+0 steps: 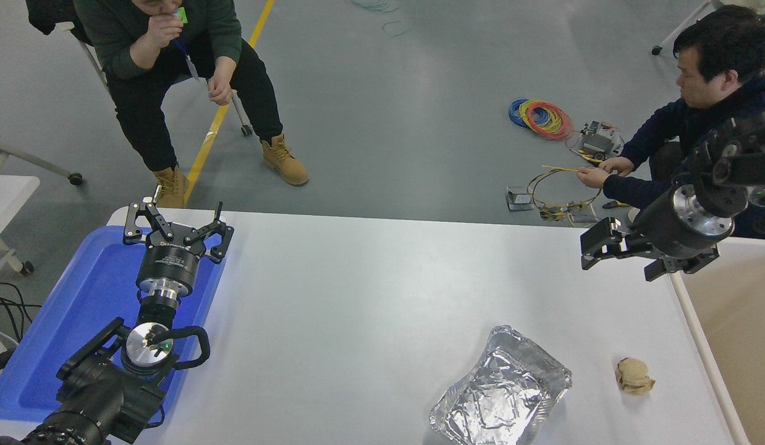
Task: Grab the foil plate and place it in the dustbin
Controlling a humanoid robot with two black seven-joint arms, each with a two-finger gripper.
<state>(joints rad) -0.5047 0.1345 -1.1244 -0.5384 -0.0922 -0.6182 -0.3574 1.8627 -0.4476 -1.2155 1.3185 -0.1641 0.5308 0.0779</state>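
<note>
Head view showed the right gripper (pixel 617 254) open, the foil plate (pixel 501 391) well below it; light and bendy, best pinched by its rim.

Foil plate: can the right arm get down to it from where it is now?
Probably yes. The right gripper hangs open above the table's far right edge, and the foil plate lies uncovered near the front edge with bare table between. The paper ball sits apart to the plate's right, outside that path.
</note>
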